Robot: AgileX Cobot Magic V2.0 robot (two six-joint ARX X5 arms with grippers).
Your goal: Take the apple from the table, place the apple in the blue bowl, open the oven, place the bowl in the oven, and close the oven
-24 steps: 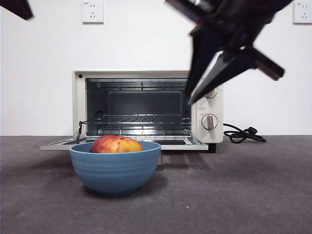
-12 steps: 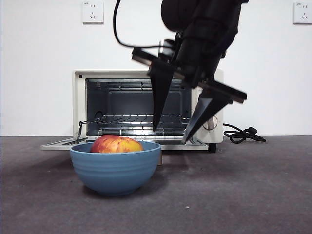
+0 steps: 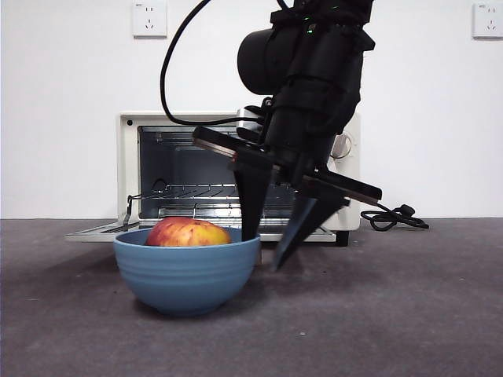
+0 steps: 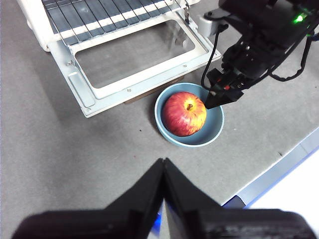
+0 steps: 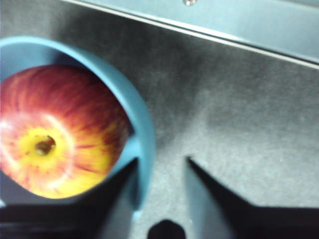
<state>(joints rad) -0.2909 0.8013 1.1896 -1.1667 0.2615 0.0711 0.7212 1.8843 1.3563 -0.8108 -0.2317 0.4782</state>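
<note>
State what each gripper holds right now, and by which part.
Nothing is held. The right gripper is open, its jaws straddling the rim of the blue bowl and closing on it. The left gripper is shut on nothing, away from the bowl.

The counter [image 3: 409,314] is a flat, dark grey, matte surface with faint mottling and small pale specks. The blue bowl [image 3: 186,276] stands on it near the front. Just behind the bowl stands the cream-white oven [image 3: 336,169], its door [image 4: 132,57] lowered flat close above the counter. A black cord [image 3: 391,217] lies coiled on the counter beside the oven.
</note>
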